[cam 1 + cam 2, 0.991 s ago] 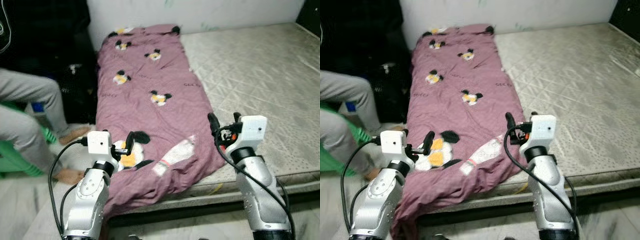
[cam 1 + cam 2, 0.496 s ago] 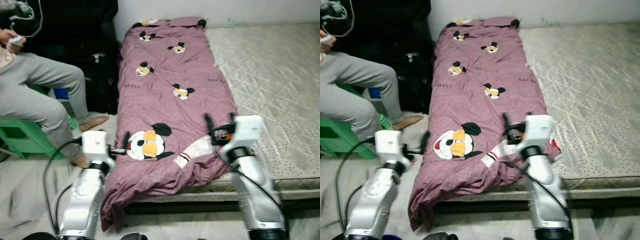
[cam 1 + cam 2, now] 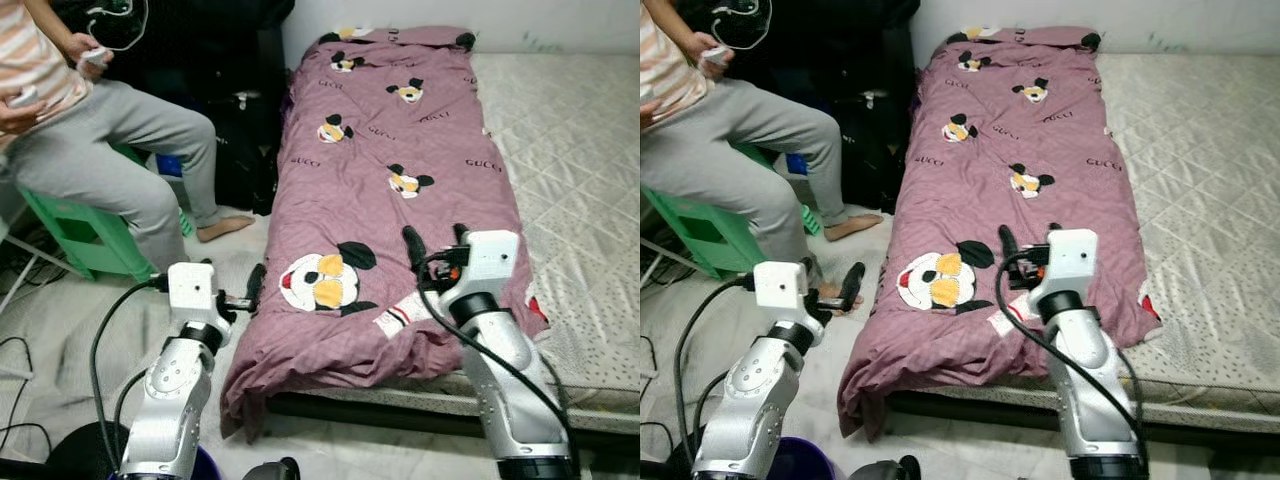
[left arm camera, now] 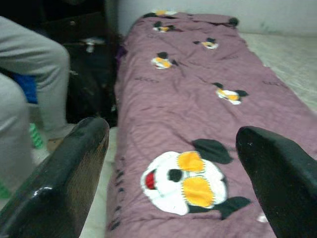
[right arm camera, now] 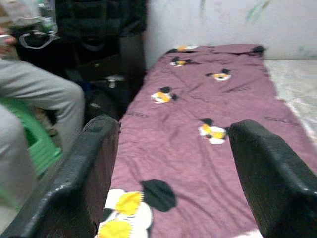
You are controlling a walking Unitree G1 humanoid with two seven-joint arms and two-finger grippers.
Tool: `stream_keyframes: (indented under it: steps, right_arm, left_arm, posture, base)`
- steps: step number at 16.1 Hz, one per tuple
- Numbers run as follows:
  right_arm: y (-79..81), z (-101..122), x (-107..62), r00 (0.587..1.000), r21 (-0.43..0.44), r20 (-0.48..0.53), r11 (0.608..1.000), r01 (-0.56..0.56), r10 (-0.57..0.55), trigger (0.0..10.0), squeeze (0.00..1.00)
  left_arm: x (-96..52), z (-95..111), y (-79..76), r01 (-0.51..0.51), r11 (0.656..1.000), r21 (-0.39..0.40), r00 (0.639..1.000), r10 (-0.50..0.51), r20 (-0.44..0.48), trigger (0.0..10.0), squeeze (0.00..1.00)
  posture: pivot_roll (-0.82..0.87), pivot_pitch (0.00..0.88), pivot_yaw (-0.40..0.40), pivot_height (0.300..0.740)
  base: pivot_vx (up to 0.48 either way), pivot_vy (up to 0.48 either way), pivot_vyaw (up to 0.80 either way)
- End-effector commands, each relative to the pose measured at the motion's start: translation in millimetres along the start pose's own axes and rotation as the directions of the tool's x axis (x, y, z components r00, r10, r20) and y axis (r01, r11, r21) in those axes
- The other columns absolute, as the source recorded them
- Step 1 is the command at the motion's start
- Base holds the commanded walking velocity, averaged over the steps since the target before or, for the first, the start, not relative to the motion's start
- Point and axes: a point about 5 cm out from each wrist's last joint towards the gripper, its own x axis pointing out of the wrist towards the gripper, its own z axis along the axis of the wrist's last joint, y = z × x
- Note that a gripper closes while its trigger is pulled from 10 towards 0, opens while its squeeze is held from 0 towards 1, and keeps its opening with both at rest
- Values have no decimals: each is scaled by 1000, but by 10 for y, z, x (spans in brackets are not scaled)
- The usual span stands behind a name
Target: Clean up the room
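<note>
Over the bed's near end both grippers, left [image 3: 250, 292] and right [image 3: 432, 240], are held wide open, empty; the quilt [image 3: 400, 150] is approached; its hanging hem probably needs gripping next.

right claw [image 5: 171, 173] fingers spread; mauve blanket [image 5: 198, 109] beyond

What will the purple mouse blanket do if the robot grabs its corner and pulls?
The purple cartoon-mouse blanket will probably flop and sag, since its near end is already bunched in soft folds and droops off the grey quilted mattress. It likely slides easily, lying loose on top. One open right hand may lift only a corner.
</note>
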Motion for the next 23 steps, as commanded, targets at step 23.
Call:
stream_keyframes:
  steps: [23]
  right_arm:
    - [-79,-56,-56,999,18,-2,998,54,-53,10000,0]
  left_arm:
    - [-57,1,113,-47,998,43,999,47,-4,10000,0]
  posture:
    - [-5,129,103,740]
  base:
    - [89,0,-187]
